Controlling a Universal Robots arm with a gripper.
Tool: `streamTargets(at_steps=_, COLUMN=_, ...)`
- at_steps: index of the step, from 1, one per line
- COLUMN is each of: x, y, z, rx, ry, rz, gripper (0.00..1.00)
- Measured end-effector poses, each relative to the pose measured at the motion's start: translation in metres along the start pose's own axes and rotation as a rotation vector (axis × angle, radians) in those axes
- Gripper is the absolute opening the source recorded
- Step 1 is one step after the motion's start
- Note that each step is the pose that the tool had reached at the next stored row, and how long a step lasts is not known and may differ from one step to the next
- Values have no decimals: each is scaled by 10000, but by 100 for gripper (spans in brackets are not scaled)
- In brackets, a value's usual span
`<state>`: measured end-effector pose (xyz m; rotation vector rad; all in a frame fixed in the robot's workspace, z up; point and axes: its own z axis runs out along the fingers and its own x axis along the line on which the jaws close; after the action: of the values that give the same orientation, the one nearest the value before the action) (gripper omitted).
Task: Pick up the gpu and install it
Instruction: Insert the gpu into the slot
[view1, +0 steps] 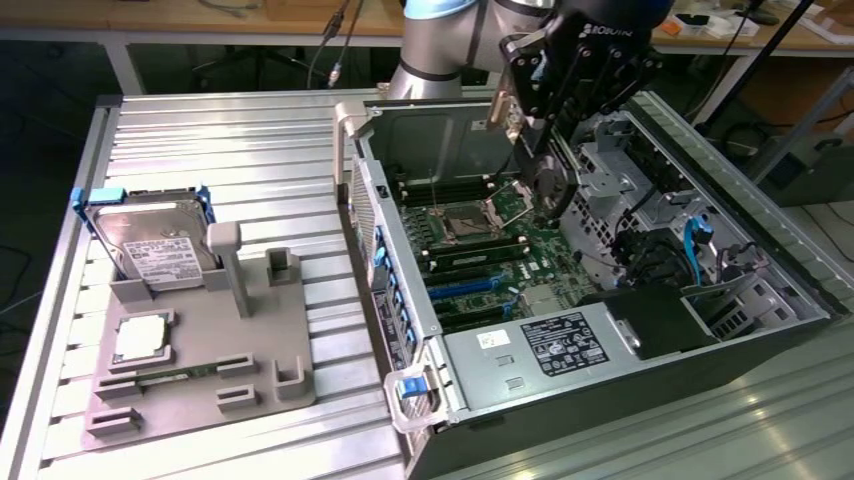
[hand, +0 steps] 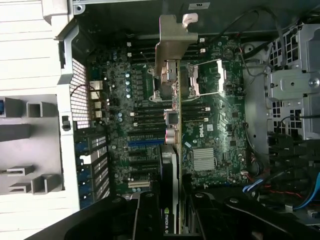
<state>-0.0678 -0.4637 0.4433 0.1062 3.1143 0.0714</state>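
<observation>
We see the gripper (view1: 558, 110) pinching the gpu (view1: 545, 182) along one edge, holding it on edge over the motherboard (view1: 487, 240) inside the open computer case (view1: 747, 230). The card seems to hang clear of the board, though we cannot tell for certain.

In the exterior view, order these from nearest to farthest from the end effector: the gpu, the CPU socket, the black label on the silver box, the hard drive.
1. gpu: held in the end effector.
2. CPU socket: on the motherboard beneath.
3. black label: on the silver box, lower in the view.
4. hard drive: standing at the exterior view's far left.
</observation>
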Motion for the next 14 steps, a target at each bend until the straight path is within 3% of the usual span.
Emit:
streamTargets(at_steps=8, x=-256, y=36, z=8, rx=1, ry=30, rz=-42, gripper=27)
streamTargets(at_steps=14, x=-286, y=41, z=8, rx=2, ry=32, rz=-48, gripper=27)
